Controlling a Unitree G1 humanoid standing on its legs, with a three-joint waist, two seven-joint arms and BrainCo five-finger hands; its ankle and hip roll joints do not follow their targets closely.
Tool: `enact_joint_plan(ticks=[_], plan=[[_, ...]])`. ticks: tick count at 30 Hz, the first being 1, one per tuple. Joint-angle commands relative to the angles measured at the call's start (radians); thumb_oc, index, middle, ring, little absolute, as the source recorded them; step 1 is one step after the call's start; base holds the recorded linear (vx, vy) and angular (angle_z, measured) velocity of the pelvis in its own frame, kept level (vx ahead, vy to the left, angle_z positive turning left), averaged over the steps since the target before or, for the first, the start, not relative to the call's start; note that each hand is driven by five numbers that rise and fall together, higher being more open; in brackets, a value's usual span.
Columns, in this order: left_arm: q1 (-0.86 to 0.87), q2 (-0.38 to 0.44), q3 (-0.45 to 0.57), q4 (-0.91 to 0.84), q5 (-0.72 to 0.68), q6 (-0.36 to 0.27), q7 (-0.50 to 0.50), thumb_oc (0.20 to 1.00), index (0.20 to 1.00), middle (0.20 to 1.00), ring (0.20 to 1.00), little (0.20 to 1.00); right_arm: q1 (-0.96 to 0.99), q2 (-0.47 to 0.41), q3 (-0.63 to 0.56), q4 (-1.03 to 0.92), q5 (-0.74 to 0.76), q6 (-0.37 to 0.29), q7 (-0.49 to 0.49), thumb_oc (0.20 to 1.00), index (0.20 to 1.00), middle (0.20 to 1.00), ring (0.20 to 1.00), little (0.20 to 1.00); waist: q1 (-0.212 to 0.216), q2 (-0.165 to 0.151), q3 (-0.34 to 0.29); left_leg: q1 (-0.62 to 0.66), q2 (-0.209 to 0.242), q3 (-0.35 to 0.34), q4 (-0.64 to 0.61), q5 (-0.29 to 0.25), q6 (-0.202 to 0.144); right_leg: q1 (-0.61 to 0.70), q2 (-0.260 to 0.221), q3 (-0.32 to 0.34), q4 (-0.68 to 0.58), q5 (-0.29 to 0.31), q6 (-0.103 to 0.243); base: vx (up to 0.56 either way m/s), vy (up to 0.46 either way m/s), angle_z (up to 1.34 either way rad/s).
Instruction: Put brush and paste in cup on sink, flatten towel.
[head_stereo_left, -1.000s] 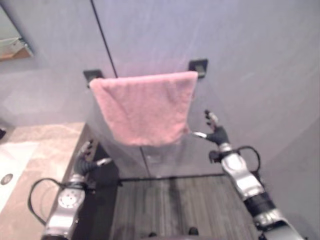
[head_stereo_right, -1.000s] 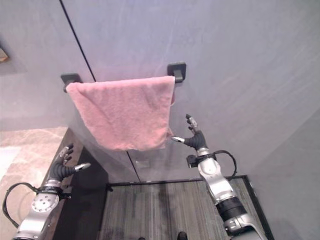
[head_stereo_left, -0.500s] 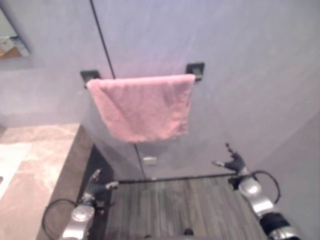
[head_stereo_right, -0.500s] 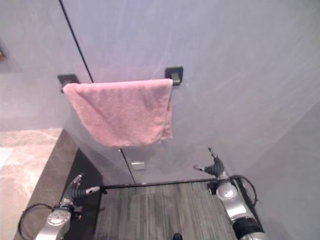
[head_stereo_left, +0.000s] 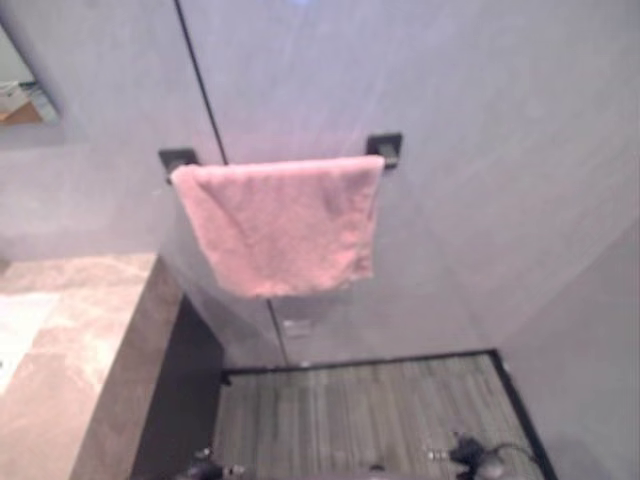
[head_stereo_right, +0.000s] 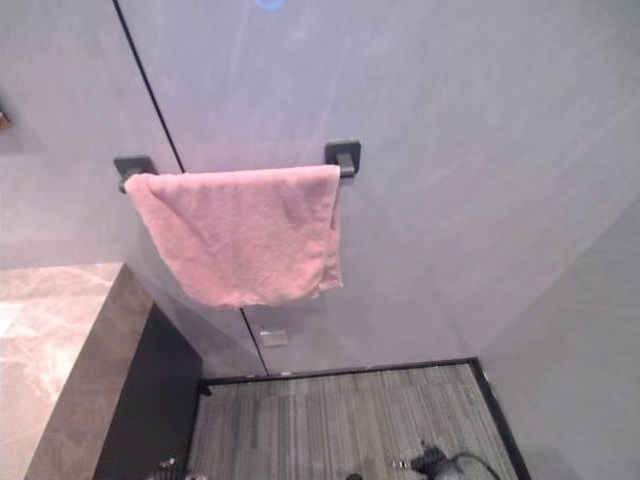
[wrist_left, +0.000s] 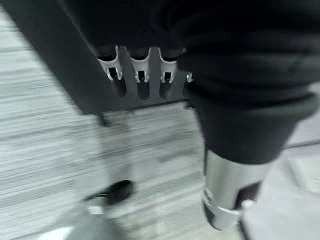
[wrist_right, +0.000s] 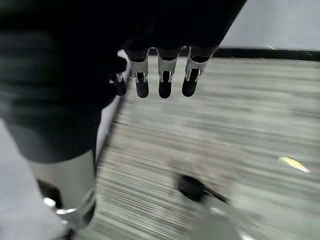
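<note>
Pink towel (head_stereo_right: 237, 235) hangs over dark rail (head_stereo_right: 342, 157) on grey wall, centre of frame, spread across rail, lower edge slanted, right edge folded over. Stone worktop (head_stereo_left: 60, 370) at lower left of frame, beside it striped floor (head_stereo_right: 340, 420). My left hand (wrist_left: 142, 70) low above floor, fingers straight, holding nothing. My right hand (wrist_right: 160, 75) likewise low above floor, fingers straight, empty.

A pink towel (head_stereo_left: 285, 222) is draped over a bar held by two dark wall brackets (head_stereo_right: 343, 156), its lower edge slanted. To the left, a beige stone desk (head_stereo_left: 70, 360) is seen. Below, a grey striped floor (head_stereo_right: 340, 420) is bordered by a dark strip.
</note>
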Motion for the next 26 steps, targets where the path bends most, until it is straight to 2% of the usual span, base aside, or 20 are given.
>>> enact_joint_plan(ticks=[1, 7, 12, 16, 18, 20, 23, 26], plan=[[-0.008, -0.001, 0.062, 0.048, 0.029, 0.002, 0.0, 1.0, 1.0, 1.0, 1.0, 1.0, -0.017, -0.011, -0.021, 0.032, -0.004, 0.011, 0.013, 1.0, 1.0, 1.0, 1.0, 1.0, -0.001, -0.031, -0.02, -0.021, 0.026, -0.009, 0.014, -0.042, -0.01, 0.032, -0.054, -0.06, 0.006, -0.045, 0.057, 0.0, 0.0, 0.0], [0.029, 0.01, 0.097, 0.065, 0.017, 0.0, -0.013, 1.0, 1.0, 1.0, 1.0, 1.0, 0.008, -0.009, -0.034, -0.003, 0.046, -0.005, 0.044, 1.0, 1.0, 1.0, 1.0, 1.0, 0.007, -0.035, -0.018, -0.032, 0.027, -0.009, 0.014, -0.037, -0.013, 0.02, -0.052, -0.057, 0.006, -0.043, 0.059, 0.0, 0.0, 0.0], [0.033, 0.018, 0.127, -0.025, -0.081, -0.05, 0.015, 1.0, 1.0, 1.0, 1.0, 1.0, 0.018, -0.033, -0.053, -0.134, 0.15, -0.058, 0.039, 1.0, 1.0, 1.0, 1.0, 1.0, 0.01, -0.04, -0.005, -0.044, 0.029, -0.016, 0.014, -0.03, -0.017, 0.013, -0.051, -0.059, 0.006, -0.042, 0.06, -0.01, -0.007, 0.0], [0.024, 0.015, 0.099, -0.083, -0.097, -0.081, 0.021, 1.0, 1.0, 1.0, 1.0, 1.0, 0.009, -0.048, -0.035, -0.189, 0.155, -0.087, 0.037, 1.0, 1.0, 1.0, 1.0, 1.0, 0.008, -0.042, 0.005, -0.045, 0.031, -0.021, 0.014, -0.029, -0.018, 0.016, -0.05, -0.064, 0.006, -0.043, 0.059, -0.01, -0.019, 0.08], [0.036, 0.015, 0.053, -0.168, -0.069, -0.115, 0.029, 1.0, 1.0, 1.0, 1.0, 1.0, 0.026, -0.06, -0.02, -0.295, 0.206, -0.126, 0.059, 1.0, 1.0, 1.0, 1.0, 1.0, 0.005, -0.042, 0.012, -0.045, 0.033, -0.022, 0.014, -0.027, -0.02, 0.017, -0.049, -0.068, 0.006, -0.044, 0.059, 0.0, -0.009, 0.07], [0.043, 0.016, 0.033, -0.19, -0.067, -0.124, 0.023, 1.0, 1.0, 1.0, 1.0, 1.0, 0.03, -0.057, -0.023, -0.307, 0.236, -0.132, 0.072, 1.0, 1.0, 1.0, 1.0, 1.0, 0.004, -0.041, 0.014, -0.046, 0.033, -0.022, 0.014, -0.026, -0.02, 0.016, -0.05, -0.07, 0.006, -0.044, 0.059, 0.0, 0.002, 0.05], [0.058, 0.02, 0.011, -0.215, -0.052, -0.134, 0.007, 1.0, 1.0, 1.0, 1.0, 1.0, 0.036, -0.064, 0.0, -0.324, 0.194, -0.134, 0.072, 1.0, 1.0, 1.0, 1.0, 1.0, 0.003, -0.04, 0.019, -0.052, 0.034, -0.024, 0.014, -0.023, -0.02, 0.011, -0.051, -0.072, 0.006, -0.042, 0.06, 0.0, 0.0, 0.0], [0.071, 0.014, 0.034, -0.211, -0.087, -0.14, 0.006, 1.0, 1.0, 1.0, 1.0, 1.0, 0.039, -0.061, -0.015, -0.304, 0.195, -0.137, 0.063, 1.0, 1.0, 1.0, 1.0, 1.0, 0.005, -0.039, 0.02, -0.055, 0.035, -0.024, 0.014, -0.022, -0.019, 0.007, -0.051, -0.071, 0.006, -0.041, 0.061, 0.0, 0.0, 0.0]])
